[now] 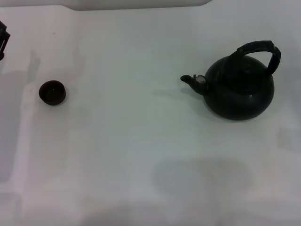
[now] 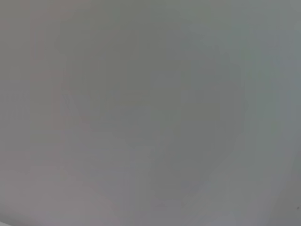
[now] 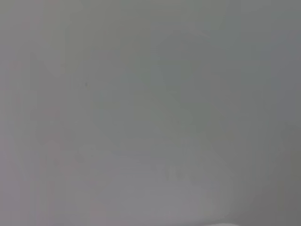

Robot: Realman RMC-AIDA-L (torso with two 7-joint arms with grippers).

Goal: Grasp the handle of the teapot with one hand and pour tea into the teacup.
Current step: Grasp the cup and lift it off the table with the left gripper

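The table (image 1: 141, 155) is white and fills almost the whole head view; it carries both things of the task. A pale raised edge runs along its far side.

The teapot (image 1: 240, 89) stands upright on the right part of the table. It is round and black. Its short spout (image 1: 194, 81) points toward the left, in the direction of the cup, and has a pale metallic spot on it. The handle (image 1: 261, 49) is a thick black arch with a ribbed surface, and it rises over the top of the pot, a little to the right side. Nothing touches it.

The teacup (image 1: 52, 92) sits on the left part of the table, well apart from the teapot. It is small, dark and upright.

A small dark piece of the left gripper (image 1: 3, 40) shows at the left border of the head view, far from the cup. I cannot tell how its fingers stand. Both wrist views show only plain grey surface.
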